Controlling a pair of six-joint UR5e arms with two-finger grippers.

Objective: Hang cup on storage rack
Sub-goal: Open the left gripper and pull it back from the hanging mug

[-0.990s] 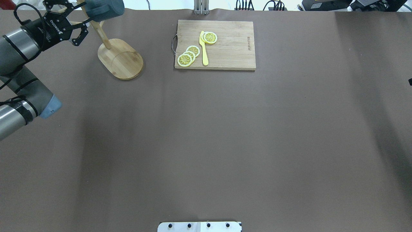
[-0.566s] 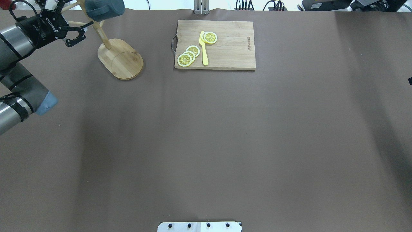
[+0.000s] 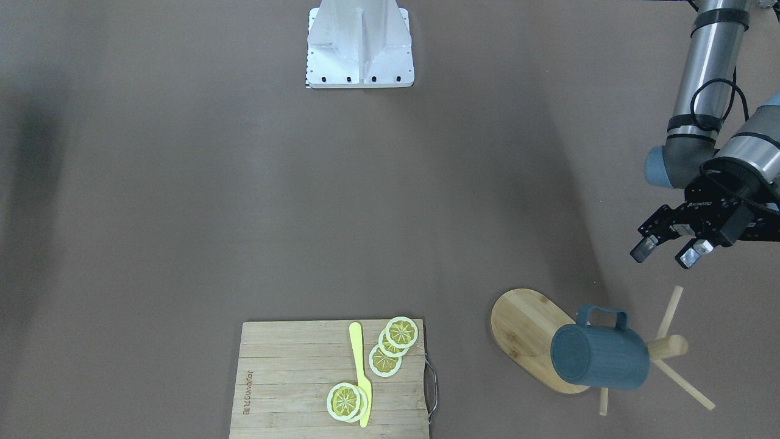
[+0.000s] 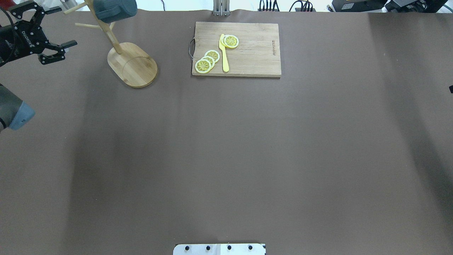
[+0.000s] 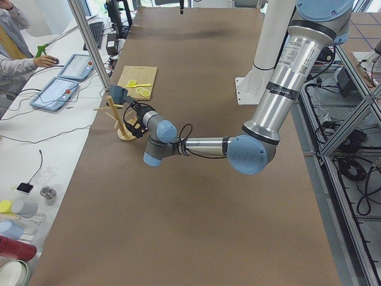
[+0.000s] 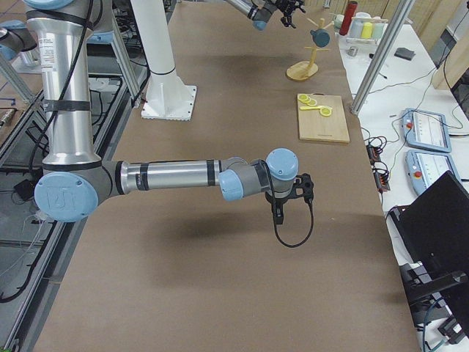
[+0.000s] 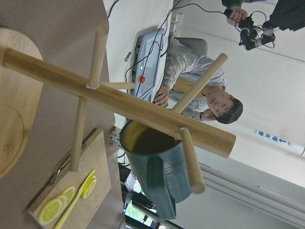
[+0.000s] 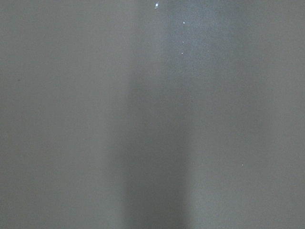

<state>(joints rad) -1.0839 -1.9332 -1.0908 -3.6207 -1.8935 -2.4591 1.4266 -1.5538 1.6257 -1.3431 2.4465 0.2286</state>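
Note:
The dark teal ribbed cup (image 4: 115, 9) hangs with its mouth over a peg of the bamboo storage rack (image 4: 132, 65) at the table's far left. In the front-facing view the cup (image 3: 600, 356) lies on its side over the rack's oval base (image 3: 524, 323). My left gripper (image 4: 62, 26) is open and empty, to the left of the rack and clear of it; it also shows in the front-facing view (image 3: 664, 255). The left wrist view shows the cup (image 7: 157, 167) on the post (image 7: 119, 102). My right gripper (image 6: 286, 202) shows in the exterior right view and at the top edge of the left view; it is open.
A rectangular cutting board (image 4: 247, 53) with lemon slices (image 4: 207, 61) and a yellow knife (image 4: 223, 53) lies at the back middle. The robot's white base plate (image 3: 359, 42) is at the near edge. Operators sit beyond the far edge (image 5: 18, 53).
My left gripper has drawn back to the left, away from the rack, with its jaws open. The cup stays hanging on the peg.

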